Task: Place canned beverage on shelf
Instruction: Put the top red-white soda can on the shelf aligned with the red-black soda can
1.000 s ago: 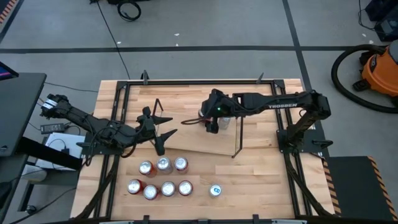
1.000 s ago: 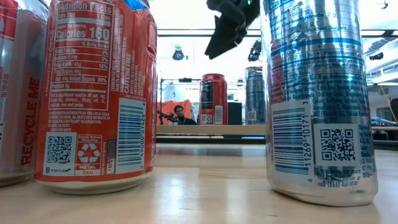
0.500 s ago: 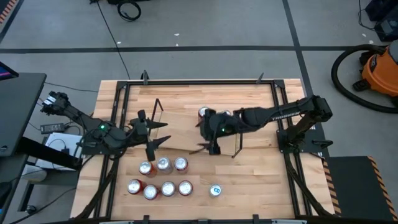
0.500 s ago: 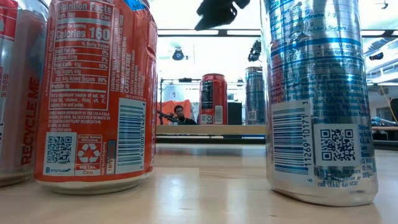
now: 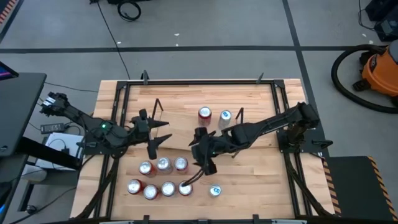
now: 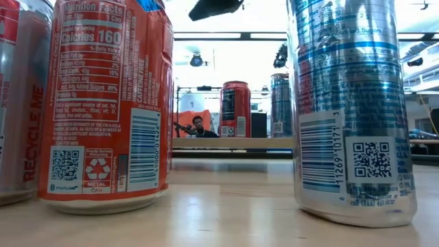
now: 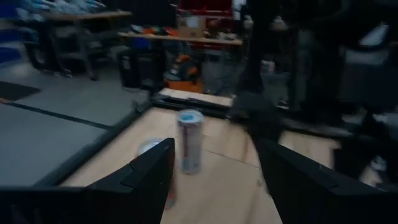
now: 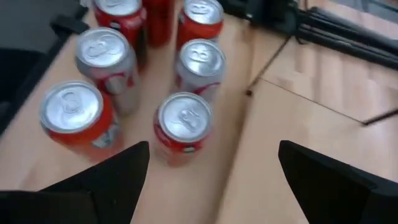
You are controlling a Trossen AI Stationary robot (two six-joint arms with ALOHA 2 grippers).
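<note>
From above: shelf (image 5: 180,127) mid-table, wire frames at both short ends, with two upright cans already on its far side, a red can (image 5: 204,114) and just beside it a silver can (image 5: 226,116). Nearer the front edge of the table (image 5: 261,180), a cluster (image 5: 163,177) of seven red-and-silver cans in two rows, and a lone can (image 5: 215,190) with a blue top near its right end. Right gripper (image 5: 198,174) well above the table, near the right end of that cluster, fingers spread wide, nothing between them. Left gripper (image 5: 155,140) beside the shelf's left frame, above the table, fingers apart and empty, narrower than the right. Orange vacuum (image 5: 379,71) on the floor, well apart. Only from the right wrist: pull tabs and silver lids of six cluster cans, with wide fingers to either side of one and not touching it. Only from the left wrist: a tall slim can, blurred, on the shelf beyond the fingers. Only from table height: print. On the near red can, "Nutrition Facts", "Calories 160", "METAL CAN", a barcode and a QR square; on its neighbour at the left edge, "RECYCLE ME"; on the near silver-blue can, a barcode and a QR square. Far off between them, the two shelved cans on the board's edge, and behind those a seated person (image 6: 197,125). Brand names not legible.
</note>
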